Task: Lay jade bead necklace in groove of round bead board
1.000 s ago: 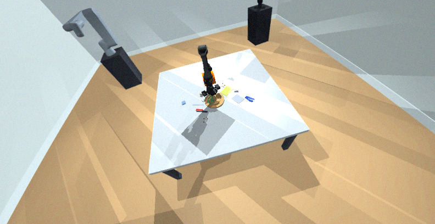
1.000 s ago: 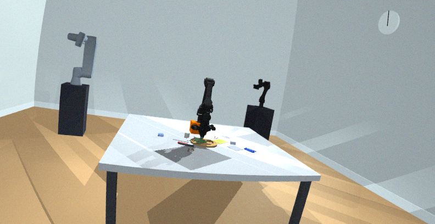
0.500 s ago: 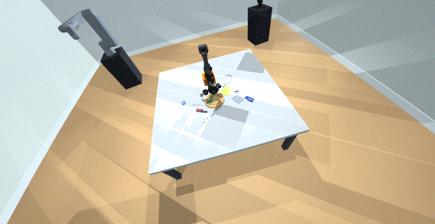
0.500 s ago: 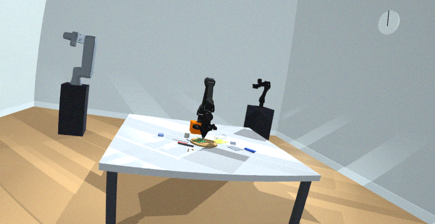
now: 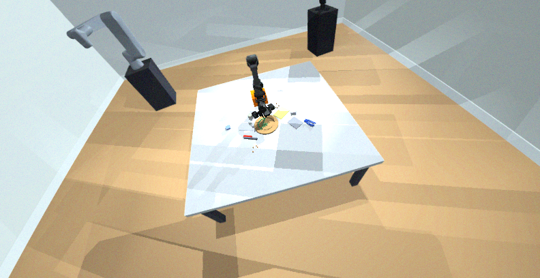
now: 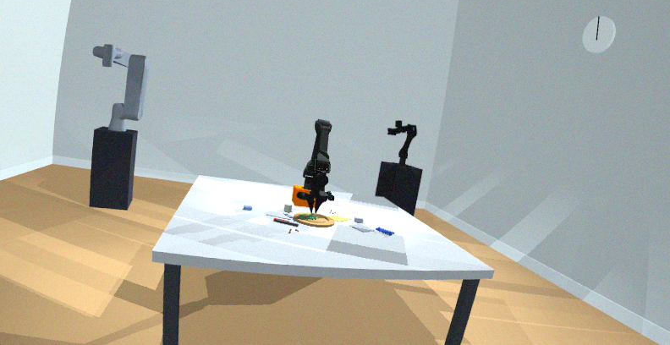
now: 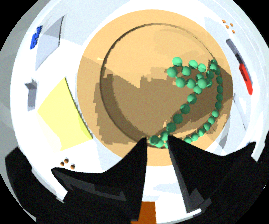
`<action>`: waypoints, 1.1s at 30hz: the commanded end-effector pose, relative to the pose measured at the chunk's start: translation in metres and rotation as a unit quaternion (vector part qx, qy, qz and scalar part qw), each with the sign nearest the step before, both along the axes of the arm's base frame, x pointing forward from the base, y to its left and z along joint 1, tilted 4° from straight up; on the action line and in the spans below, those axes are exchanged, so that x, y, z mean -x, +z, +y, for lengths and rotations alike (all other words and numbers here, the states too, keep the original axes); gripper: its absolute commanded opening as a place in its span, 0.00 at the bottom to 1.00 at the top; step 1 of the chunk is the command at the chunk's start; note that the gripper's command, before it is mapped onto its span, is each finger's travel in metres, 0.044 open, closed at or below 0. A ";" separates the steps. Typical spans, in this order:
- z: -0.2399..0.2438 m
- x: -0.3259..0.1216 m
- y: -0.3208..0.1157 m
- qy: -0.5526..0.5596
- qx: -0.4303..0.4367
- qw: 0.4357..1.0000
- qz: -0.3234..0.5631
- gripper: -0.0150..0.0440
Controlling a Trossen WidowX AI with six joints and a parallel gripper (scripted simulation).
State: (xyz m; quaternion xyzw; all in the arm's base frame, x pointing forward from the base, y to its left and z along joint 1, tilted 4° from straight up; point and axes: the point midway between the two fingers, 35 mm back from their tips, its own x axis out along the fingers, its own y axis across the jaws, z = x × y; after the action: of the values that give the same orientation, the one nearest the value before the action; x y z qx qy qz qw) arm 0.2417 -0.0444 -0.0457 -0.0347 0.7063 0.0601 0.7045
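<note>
At the board's near rim, jaws [image 5: 263,116] [image 6: 314,213] stood slightly apart, nothing gripped. Necklace [image 5: 262,125] [image 6: 308,216] [image 7: 185,108] lay just beyond the tips, bunched rightward in wrist view.

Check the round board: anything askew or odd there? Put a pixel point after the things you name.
Yes. The jade bead necklace [image 5: 263,125] [image 6: 307,216] [image 7: 185,107] is bunched on one side of the round bead board [image 5: 273,128] [image 6: 326,222] [image 7: 92,75], one strand cutting across the middle instead of following the circular groove.
</note>
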 end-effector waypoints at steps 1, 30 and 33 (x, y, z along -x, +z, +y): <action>0.000 0.000 0.000 0.000 0.000 1.000 0.000 0.57; 0.000 0.002 0.001 -0.002 -0.004 1.000 0.011 1.00; 0.000 0.002 0.001 -0.002 -0.004 1.000 0.011 1.00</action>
State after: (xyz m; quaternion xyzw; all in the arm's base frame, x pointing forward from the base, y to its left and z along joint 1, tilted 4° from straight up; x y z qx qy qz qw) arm 0.2401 -0.0446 -0.0439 -0.0319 0.7128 0.0610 0.6979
